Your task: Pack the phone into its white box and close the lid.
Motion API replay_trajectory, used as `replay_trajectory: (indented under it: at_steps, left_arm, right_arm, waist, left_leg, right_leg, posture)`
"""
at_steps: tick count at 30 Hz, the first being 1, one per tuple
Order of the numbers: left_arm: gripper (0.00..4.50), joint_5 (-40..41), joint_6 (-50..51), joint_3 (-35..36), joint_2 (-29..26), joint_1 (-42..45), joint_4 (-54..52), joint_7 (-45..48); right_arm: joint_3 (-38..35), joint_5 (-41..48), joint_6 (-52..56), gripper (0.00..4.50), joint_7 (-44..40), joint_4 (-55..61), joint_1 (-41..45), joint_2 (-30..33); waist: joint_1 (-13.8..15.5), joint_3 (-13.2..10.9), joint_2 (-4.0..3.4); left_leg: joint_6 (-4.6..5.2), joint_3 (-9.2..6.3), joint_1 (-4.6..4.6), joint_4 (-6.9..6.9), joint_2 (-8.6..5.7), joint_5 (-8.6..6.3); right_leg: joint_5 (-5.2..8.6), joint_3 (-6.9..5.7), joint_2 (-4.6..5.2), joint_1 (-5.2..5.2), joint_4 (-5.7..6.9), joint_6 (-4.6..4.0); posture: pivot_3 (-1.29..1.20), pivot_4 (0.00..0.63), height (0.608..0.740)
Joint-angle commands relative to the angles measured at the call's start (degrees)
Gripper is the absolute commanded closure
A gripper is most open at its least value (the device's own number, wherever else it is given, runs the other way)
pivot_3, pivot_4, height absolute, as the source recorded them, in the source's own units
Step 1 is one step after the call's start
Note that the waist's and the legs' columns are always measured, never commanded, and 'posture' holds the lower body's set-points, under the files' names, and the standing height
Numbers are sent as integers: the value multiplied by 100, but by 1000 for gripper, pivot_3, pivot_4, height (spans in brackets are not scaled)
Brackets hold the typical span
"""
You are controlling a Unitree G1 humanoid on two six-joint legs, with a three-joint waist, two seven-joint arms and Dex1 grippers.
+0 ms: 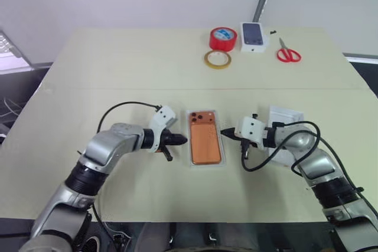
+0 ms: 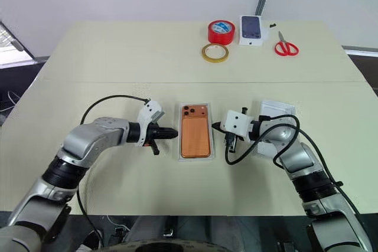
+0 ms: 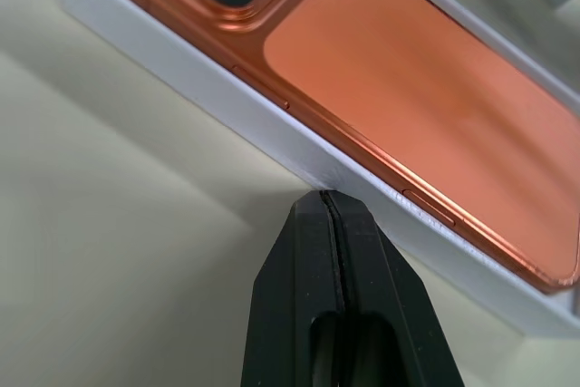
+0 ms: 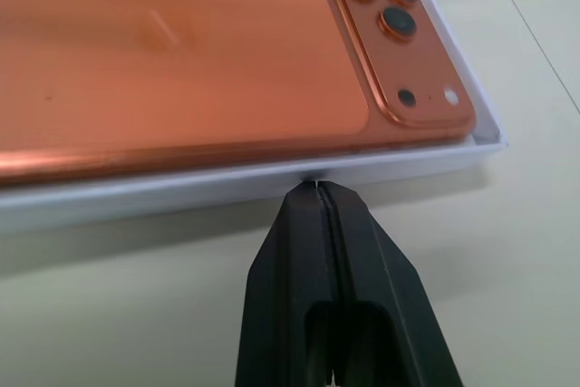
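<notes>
The orange phone [image 1: 205, 137] lies camera side up inside the shallow white box [image 1: 206, 164] at the middle of the table. My left gripper [image 1: 182, 140] is shut and empty, its tip against the box's left wall [image 3: 272, 124]. From the other side, my right gripper [image 1: 224, 132] is also shut and empty, its tip touching the box's right wall [image 4: 227, 183]. The white lid [image 1: 287, 115] lies on the table to the right, partly hidden behind my right arm.
At the far side of the table stand a red tape roll [image 1: 222, 38], a yellow tape ring [image 1: 217, 59], a small white box with a phone picture [image 1: 253, 35] and red scissors [image 1: 288, 53]. A seam crosses the tabletop [image 1: 88, 90] beyond the box.
</notes>
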State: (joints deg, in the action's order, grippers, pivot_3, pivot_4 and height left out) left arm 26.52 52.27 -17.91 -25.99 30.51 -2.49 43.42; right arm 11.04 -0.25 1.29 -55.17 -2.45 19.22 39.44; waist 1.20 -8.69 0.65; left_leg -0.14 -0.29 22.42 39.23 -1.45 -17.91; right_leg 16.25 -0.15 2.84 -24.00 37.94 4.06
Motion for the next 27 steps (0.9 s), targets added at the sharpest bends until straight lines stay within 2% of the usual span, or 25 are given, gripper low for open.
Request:
replay_trajectory:
  at_steps: [1,7,14,22,27]
  left_arm:
    - [4478,-219,-179,-379,381,235,242,124]
    - [4478,-670,-655,-867,927,746,852,545]
    - [4478,-992,-1009,-871,1449,1043,1580,805]
    - [4478,-1131,-938,-968,2004,1018,1611,857]
    - [4478,-1129,-854,-885,2157,1050,1586,923]
  right_arm:
    - [-260,183,55,4498,-29,351,-43,113]
    - [-605,286,218,4498,-140,498,-340,484]
    - [-1090,383,352,4498,-112,946,-1099,813]
    - [-1586,399,313,4498,5,1152,-1873,1012]
    - [-1709,350,204,4498,50,1075,-2017,1045]
  waist:
    - [14,0,0]
    - [113,0,0]
    - [109,0,1]
    - [121,0,0]
    - [99,-1,1]
  left_leg:
    - [3,0,0,1,0,-2]
    - [2,2,0,2,-3,-1]
    - [12,0,-4,2,-3,-6]
    - [20,-3,-7,3,-3,-10]
    - [20,-2,-11,4,-2,-10]
  right_leg:
    - [0,0,0,3,-6,0]
    - [0,0,-1,6,-12,1]
    - [0,-1,-5,25,-30,2]
    - [0,-2,-7,38,-45,3]
    - [0,-1,-8,43,-49,4]
  posture:
    - [0,150,740]
    - [0,150,740]
    - [0,150,740]
    - [0,150,740]
    - [0,150,740]
